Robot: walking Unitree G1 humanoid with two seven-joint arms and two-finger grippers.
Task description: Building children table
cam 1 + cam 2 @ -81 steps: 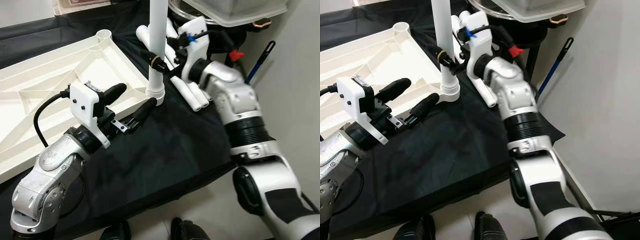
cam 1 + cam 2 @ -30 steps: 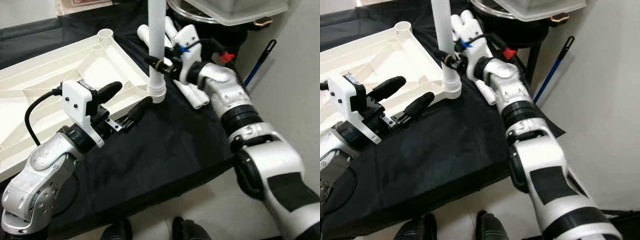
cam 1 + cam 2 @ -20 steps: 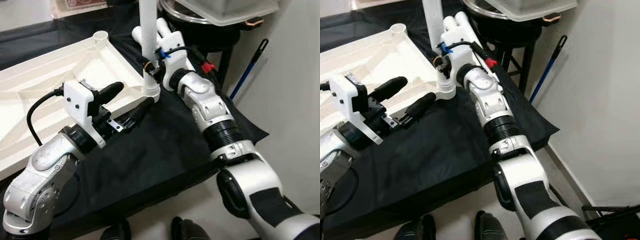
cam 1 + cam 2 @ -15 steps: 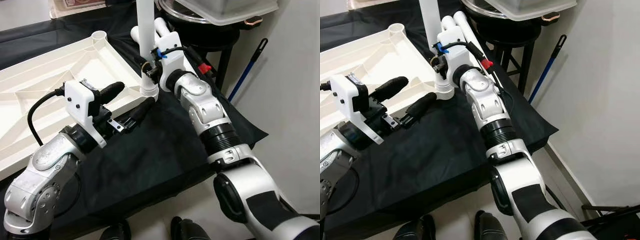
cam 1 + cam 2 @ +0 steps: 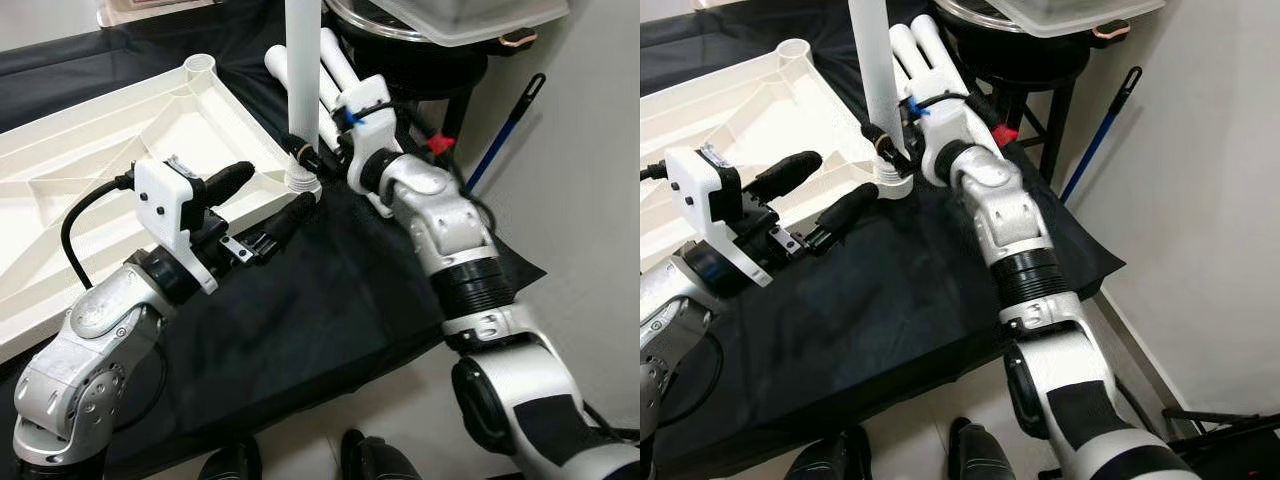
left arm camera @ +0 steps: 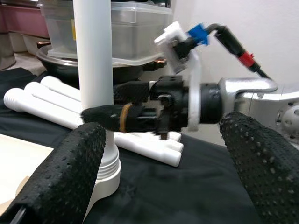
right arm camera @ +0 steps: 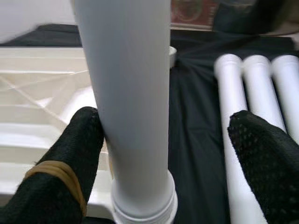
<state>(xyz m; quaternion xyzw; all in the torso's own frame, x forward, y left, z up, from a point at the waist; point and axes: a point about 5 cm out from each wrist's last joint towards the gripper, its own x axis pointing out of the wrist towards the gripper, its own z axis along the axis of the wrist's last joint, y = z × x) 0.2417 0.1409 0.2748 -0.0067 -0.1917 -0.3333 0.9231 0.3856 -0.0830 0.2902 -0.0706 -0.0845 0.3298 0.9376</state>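
Table leg (image 5: 302, 70) stands straight up in the corner socket of the white upside-down tabletop (image 5: 90, 170). Right gripper (image 7: 163, 135) is open around the leg, 1 finger touching it. Left gripper (image 5: 270, 205) is open and empty just beside the socket.

The upturned white plastic tabletop (image 5: 110, 170) lies on the black-covered table (image 5: 330, 300), to the left of the right tool (image 7: 163, 154). The upright white plastic leg tube (image 5: 302, 70) stands in the tabletop's corner socket, between this tool's spread fingers (image 7: 70, 154). The left tool (image 5: 268, 200) is just in front of that corner. Three loose white tubes (image 7: 254, 88) lie behind the right tool.
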